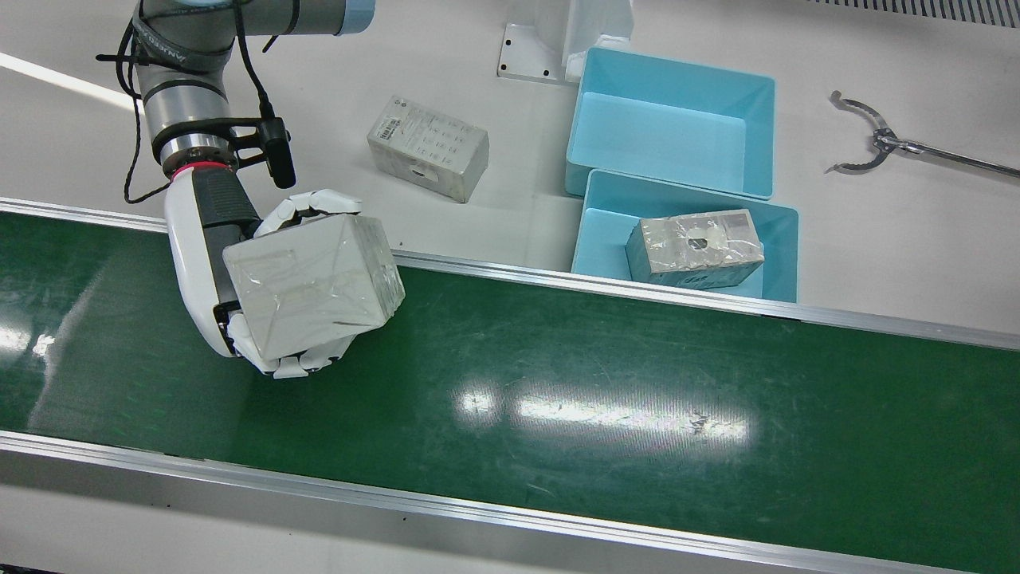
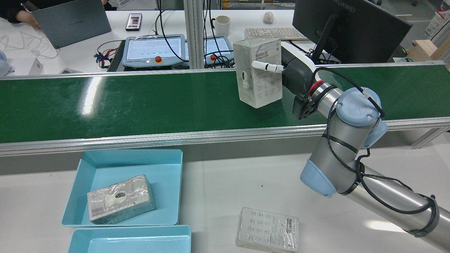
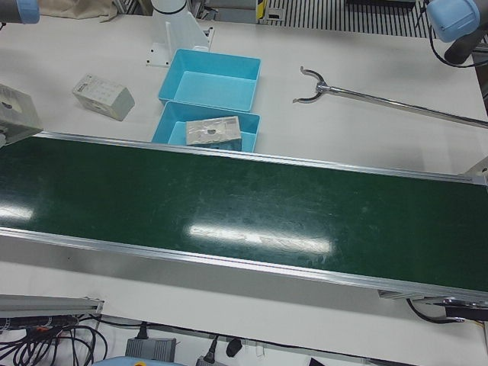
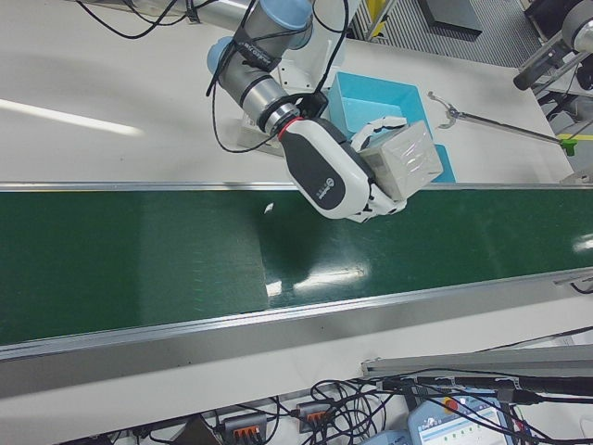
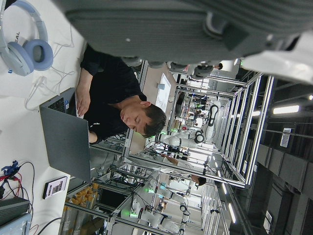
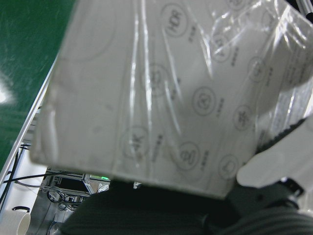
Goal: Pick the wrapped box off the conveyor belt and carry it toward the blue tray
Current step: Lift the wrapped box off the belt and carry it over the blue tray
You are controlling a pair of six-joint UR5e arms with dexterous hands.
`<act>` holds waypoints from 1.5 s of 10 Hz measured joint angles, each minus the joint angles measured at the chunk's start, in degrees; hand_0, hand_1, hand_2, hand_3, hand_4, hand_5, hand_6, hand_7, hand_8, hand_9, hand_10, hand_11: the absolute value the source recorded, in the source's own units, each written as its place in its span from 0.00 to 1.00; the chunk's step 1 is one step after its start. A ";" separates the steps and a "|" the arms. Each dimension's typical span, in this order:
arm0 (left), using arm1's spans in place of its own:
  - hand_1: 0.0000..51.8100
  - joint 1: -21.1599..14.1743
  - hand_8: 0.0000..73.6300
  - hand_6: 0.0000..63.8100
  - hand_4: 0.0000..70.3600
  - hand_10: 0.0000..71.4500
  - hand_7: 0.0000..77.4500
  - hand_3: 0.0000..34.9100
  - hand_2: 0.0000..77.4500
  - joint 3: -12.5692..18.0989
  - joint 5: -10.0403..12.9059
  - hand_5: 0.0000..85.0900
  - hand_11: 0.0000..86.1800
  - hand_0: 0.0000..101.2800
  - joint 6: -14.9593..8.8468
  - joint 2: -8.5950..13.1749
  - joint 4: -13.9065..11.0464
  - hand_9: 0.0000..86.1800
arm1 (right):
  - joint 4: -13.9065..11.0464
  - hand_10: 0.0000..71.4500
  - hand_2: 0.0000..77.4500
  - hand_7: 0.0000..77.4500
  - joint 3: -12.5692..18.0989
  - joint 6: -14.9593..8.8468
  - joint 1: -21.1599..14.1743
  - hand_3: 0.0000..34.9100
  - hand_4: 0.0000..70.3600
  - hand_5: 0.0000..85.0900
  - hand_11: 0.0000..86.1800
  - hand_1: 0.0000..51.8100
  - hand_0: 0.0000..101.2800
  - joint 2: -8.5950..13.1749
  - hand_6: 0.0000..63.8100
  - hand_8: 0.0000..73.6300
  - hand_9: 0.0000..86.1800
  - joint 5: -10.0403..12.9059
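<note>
**Wrapped box held above the green belt**

Nearest the right hand view's lens, the wrapped box [image 6: 161, 93] fills the frame, its film creased and glossy. The right hand [image 1: 239, 279] is clenched around it, holding it clear above the conveyor belt [image 1: 558, 399], near the belt's robot-side rail. The belt is dark green and scuffed, streaked with ceiling-light glare, and edged in aluminium. On the white bench [image 1: 494, 207] sit two blue trays: the nearer blue tray [image 1: 781, 239] holds another wrapped package [image 1: 695, 249], the far tray [image 1: 677, 127] nothing. A third box [image 1: 428, 147] lies loose on the bench, a metal grabber tool [image 1: 876, 143] off to one side. Beyond the belt (rear view) stand a monitor [image 2: 348, 28], keyboard [image 2: 272, 33] and mug [image 2: 222, 25]. The left hand is released.
</note>
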 joint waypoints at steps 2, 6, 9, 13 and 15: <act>0.00 0.00 0.00 0.00 0.00 0.00 0.00 0.00 0.01 0.00 0.00 0.01 0.00 0.00 0.00 0.00 0.00 0.00 | -0.33 0.61 0.39 0.51 3.06 -1.59 -4.65 0.00 0.22 0.65 0.59 0.01 0.41 2.59 0.61 0.76 0.47 4.67; 0.00 0.00 0.00 0.00 0.00 0.00 0.00 0.00 0.01 0.00 0.00 0.01 0.00 0.00 0.00 0.00 0.00 0.00 | -0.77 0.56 0.39 0.50 3.69 -7.40 -10.49 0.00 0.23 0.65 0.63 0.01 0.46 8.65 0.63 0.79 0.46 5.19; 0.00 0.00 0.00 0.00 0.00 0.00 0.00 0.00 0.01 0.00 0.00 0.01 0.00 0.00 0.00 0.00 0.00 0.00 | -1.01 0.56 0.39 0.50 0.82 -9.44 -14.18 0.00 0.23 0.65 0.64 0.01 0.47 9.85 0.63 0.80 0.45 4.21; 0.00 0.00 0.00 0.00 0.00 0.00 0.00 0.00 0.01 0.00 0.00 0.01 0.00 0.00 0.00 0.00 0.00 0.00 | -1.08 0.56 0.39 0.51 -1.91 -9.79 -19.47 0.00 0.23 0.65 0.65 0.01 0.46 12.09 0.64 0.79 0.46 6.91; 0.00 0.00 0.00 0.00 0.00 0.00 0.00 0.00 0.01 0.00 0.00 0.01 0.00 0.00 0.00 0.00 0.00 0.00 | -1.03 0.56 0.39 0.51 -2.17 -9.82 -22.46 0.00 0.23 0.65 0.65 0.01 0.46 12.73 0.64 0.80 0.46 9.53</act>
